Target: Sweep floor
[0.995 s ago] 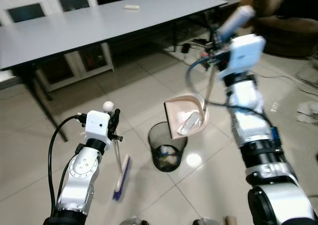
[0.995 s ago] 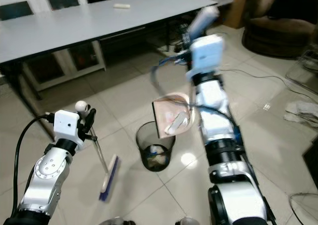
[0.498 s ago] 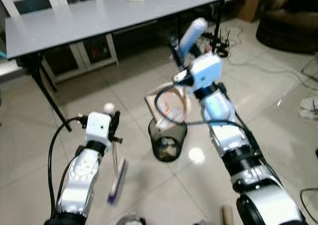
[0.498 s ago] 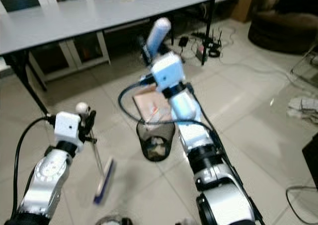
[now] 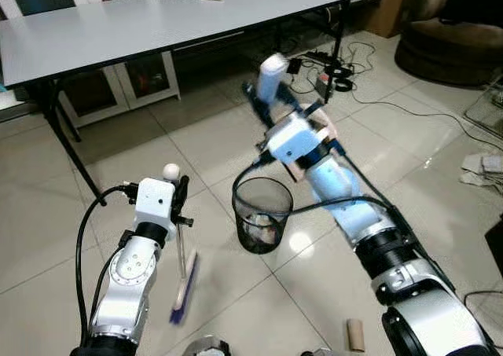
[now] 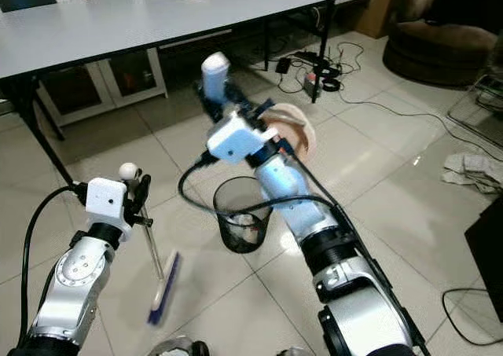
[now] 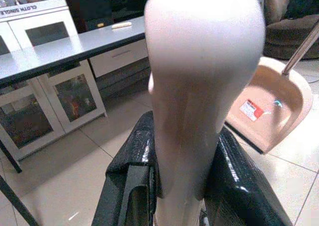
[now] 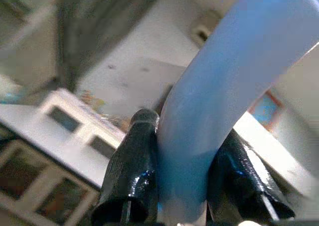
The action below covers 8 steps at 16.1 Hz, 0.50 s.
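Two pincers: our left pincer [image 7: 182, 186] pinches the broom [image 5: 184, 281]; our right pincer [image 8: 182, 181] pinches the dustpan [image 6: 289, 133] handle, bin [image 5: 262, 224] below it.

Dustpan [image 6: 292, 133] is mostly hidden behind the right arm. Brush [image 5: 185, 287] head is motion-blurred. Bin [image 5: 262, 214] contents are too small to identify.

Two silver arms with jointed segments and black collar rings carry white box-shaped wrist housings. A black cable loops beside each arm. Each claw has two glossy black fingers [image 7: 132, 186].
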{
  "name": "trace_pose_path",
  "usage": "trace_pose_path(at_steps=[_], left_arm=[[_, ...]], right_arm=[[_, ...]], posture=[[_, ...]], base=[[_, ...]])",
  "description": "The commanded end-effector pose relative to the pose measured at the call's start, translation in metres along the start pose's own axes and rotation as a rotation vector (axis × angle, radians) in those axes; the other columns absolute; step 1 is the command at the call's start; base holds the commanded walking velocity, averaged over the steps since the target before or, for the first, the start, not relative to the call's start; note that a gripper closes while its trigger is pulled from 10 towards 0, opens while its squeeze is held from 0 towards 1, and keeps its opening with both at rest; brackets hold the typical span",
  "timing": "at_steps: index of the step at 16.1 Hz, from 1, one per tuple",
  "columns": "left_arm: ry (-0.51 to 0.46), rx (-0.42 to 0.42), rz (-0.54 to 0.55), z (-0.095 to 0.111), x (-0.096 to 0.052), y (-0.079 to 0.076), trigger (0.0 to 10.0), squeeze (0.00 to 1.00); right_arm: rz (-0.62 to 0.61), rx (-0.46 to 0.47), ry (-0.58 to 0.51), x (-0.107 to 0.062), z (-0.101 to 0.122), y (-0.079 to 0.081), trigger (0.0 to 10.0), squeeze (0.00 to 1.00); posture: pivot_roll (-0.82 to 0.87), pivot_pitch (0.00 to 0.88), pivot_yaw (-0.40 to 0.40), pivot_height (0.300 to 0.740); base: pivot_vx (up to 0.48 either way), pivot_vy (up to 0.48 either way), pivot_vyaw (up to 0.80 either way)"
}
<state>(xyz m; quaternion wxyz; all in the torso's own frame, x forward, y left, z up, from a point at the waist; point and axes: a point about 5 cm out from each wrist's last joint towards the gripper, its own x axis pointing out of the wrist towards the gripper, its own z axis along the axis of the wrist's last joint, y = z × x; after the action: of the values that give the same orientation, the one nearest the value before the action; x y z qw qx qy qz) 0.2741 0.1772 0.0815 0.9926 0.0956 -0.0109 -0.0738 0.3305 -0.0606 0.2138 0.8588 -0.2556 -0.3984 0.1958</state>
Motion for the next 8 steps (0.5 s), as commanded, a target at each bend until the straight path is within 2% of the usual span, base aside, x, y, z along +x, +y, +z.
trace_pose_path(at_steps=[1,2,3,4,5,7,8], left_arm=[[-0.031,0.013,0.000,0.007,0.002,0.000,10.0,0.00],[-0.013,0.004,-0.016,0.004,0.002,-0.002,10.0,0.00],[0.026,0.000,-0.065,-0.002,0.000,-0.008,10.0,0.00],[0.034,0.001,-0.078,-0.004,0.000,-0.009,10.0,0.00],[0.051,-0.007,-0.088,-0.007,-0.001,-0.011,10.0,0.00],[0.079,-0.008,-0.095,-0.009,-0.001,-0.011,10.0,0.00],[0.085,-0.010,-0.096,-0.009,-0.001,-0.011,10.0,0.00]], right_arm=[[-0.118,-0.070,-0.011,0.008,0.005,-0.031,10.0,0.00],[-0.191,-0.085,0.092,-0.002,-0.007,-0.048,10.0,0.00],[-0.288,-0.095,0.246,-0.025,-0.025,-0.070,10.0,0.00],[-0.311,-0.104,0.280,-0.033,-0.028,-0.075,10.0,0.00],[-0.379,-0.116,0.400,-0.062,-0.035,-0.089,10.0,0.00],[-0.460,-0.113,0.470,-0.087,-0.036,-0.100,10.0,0.00],[-0.470,-0.121,0.480,-0.092,-0.035,-0.101,10.0,0.00]], posture=[[-0.01,0.031,0.065,0.740],[-0.01,0.034,0.066,0.740],[-0.03,0.040,0.068,0.740],[-0.03,0.040,0.069,0.740],[-0.04,0.047,0.076,0.740],[-0.05,0.054,0.080,0.740],[-0.05,0.055,0.081,0.740]], base=[[0.000,0.000,0.00],[0.000,0.000,0.00],[0.000,0.000,0.00],[0.000,0.000,0.00],[0.000,0.000,0.00],[0.000,0.000,-0.80],[0.000,0.000,-0.80]])
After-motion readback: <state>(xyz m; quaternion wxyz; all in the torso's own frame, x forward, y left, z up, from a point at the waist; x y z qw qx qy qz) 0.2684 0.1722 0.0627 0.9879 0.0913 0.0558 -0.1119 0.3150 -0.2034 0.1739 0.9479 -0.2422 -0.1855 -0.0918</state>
